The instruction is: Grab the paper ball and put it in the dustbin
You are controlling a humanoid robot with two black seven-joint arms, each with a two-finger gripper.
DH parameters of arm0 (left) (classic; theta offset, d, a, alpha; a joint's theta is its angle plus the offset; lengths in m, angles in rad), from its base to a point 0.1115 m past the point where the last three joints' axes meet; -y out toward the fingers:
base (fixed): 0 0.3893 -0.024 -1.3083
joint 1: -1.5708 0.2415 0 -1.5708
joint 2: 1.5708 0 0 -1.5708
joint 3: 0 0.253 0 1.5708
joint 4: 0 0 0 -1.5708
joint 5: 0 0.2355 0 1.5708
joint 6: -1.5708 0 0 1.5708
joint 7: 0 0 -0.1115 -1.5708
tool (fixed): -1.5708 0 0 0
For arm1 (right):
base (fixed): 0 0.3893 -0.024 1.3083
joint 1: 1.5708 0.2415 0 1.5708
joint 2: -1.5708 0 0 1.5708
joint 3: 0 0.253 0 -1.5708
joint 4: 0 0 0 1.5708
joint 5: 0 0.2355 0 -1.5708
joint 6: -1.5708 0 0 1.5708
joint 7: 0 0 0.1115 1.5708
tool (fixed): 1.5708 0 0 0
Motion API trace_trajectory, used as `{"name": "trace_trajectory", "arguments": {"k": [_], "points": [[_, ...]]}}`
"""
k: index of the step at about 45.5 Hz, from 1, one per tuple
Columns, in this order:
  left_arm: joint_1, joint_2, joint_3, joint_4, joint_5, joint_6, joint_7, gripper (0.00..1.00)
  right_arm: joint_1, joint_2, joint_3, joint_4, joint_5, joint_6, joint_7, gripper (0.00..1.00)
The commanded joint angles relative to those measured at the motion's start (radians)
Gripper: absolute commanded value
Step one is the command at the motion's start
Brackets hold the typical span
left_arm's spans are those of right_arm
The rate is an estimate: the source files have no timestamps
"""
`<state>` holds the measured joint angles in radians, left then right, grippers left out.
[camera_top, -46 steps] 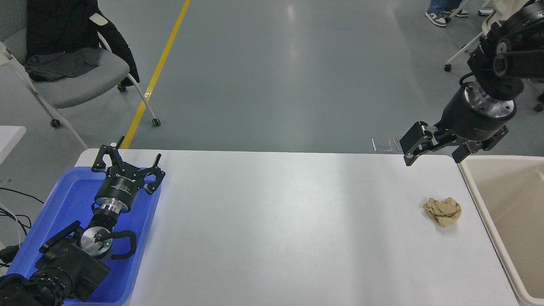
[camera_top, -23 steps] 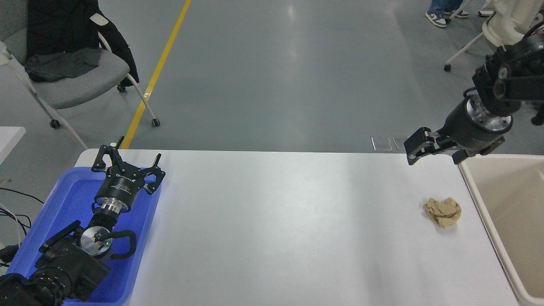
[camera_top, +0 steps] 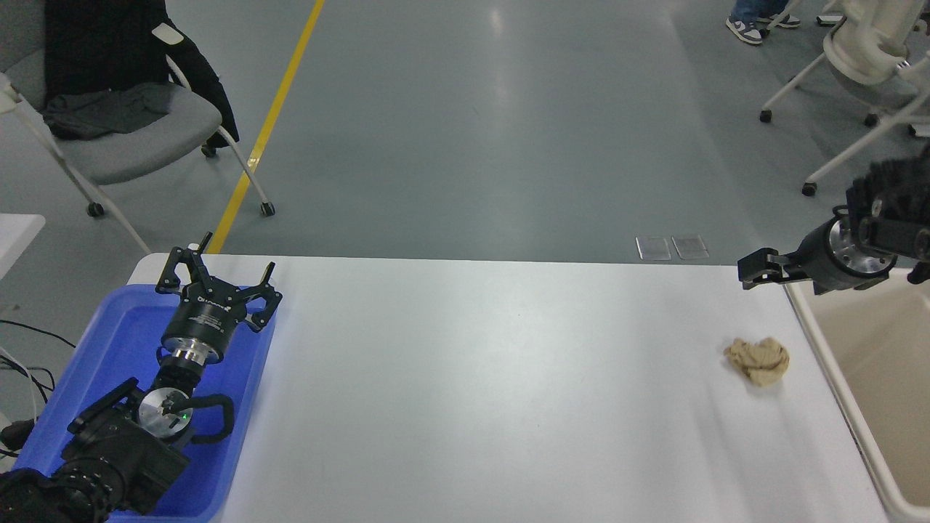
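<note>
A: Where do we see the paper ball?

B: On the white table near its right edge, just beside the dustbin; what we see of the dustbin holds nothing.

A: And our grippers?

B: The right gripper hovers at the far right corner, holding nothing; it is fully open. The left gripper sits spread open over the blue tray at the left edge.

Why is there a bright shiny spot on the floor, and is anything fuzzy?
Head view: a ceiling light glares off the smooth grey floor, with softer bright bands on the white table. The black right gripper looks slightly smeared; the small tan crumpled paper ball is sharp, with only a faint shadow.
</note>
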<state>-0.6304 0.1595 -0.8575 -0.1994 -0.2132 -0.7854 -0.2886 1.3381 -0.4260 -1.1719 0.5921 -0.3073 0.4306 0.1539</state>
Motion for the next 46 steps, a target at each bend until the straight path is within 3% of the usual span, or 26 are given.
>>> {"name": "trace_trajectory", "arguments": {"k": [1,29,40,44,46], "points": [[0.0,0.0,0.0,0.0,0.0,0.0,0.0,1.0,-0.237,0.004,0.124,-0.216,-0.001,-0.026,0.0,1.0],[0.0,0.0,0.0,0.0,0.0,0.0,-0.001,1.0,-0.431,0.079,0.331,-0.273,0.001,-0.323,-0.002,1.0],[0.0,0.0,0.0,0.0,0.0,0.0,-0.001,1.0,-0.456,0.084,0.331,-0.287,-0.001,-0.343,-0.019,1.0],[0.0,0.0,0.0,0.0,0.0,0.0,-0.001,1.0,-0.468,0.093,0.331,-0.284,0.004,-0.342,-0.019,0.89],[0.0,0.0,0.0,0.0,0.0,0.0,-0.001,1.0,-0.478,0.098,0.331,-0.281,-0.006,-0.342,-0.019,0.76]]}}
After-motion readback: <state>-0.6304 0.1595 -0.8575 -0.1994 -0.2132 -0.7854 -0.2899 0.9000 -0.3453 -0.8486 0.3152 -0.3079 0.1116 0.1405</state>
